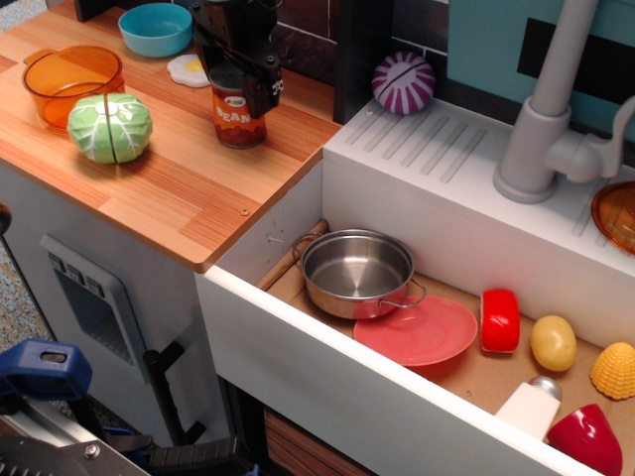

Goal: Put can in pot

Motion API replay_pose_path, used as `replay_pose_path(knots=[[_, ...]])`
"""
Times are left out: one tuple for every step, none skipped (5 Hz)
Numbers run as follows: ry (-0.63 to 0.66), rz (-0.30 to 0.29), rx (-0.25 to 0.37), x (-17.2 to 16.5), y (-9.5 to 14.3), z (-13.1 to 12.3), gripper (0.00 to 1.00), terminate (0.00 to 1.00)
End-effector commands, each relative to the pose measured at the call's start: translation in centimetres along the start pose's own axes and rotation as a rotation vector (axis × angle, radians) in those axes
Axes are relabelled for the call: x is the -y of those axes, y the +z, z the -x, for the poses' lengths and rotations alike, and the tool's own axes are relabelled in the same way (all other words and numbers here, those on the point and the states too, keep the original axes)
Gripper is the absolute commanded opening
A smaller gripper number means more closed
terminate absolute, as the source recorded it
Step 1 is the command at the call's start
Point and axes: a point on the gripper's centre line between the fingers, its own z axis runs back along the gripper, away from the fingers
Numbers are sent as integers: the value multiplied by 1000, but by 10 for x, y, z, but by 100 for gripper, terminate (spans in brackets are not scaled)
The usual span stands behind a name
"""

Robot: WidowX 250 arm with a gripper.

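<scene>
The black pincer grips the upright beans can on the wooden worktop; the steel pot sits well below-right of it, in the sink, touching a pink plate.

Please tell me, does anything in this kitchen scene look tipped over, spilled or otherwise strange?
Nothing is spilled or tipped. The can stands upright on the wooden counter with the hand around its top. The pot sits upright in the sink, its edge overlapping the pink plate.
</scene>
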Motion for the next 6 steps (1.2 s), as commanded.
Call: replay_pose_path(knots=[[19,-47,60,-8,10,-12,0,0],[90,-67,49,23,20,-20,0,0],[168,-93,54,66,20,-27,0,0],[271,-82,49,115,24,-32,0,0],[344,-43,60,154,15,-35,0,0],[375,-26,57,172,9,-29,0,0]])
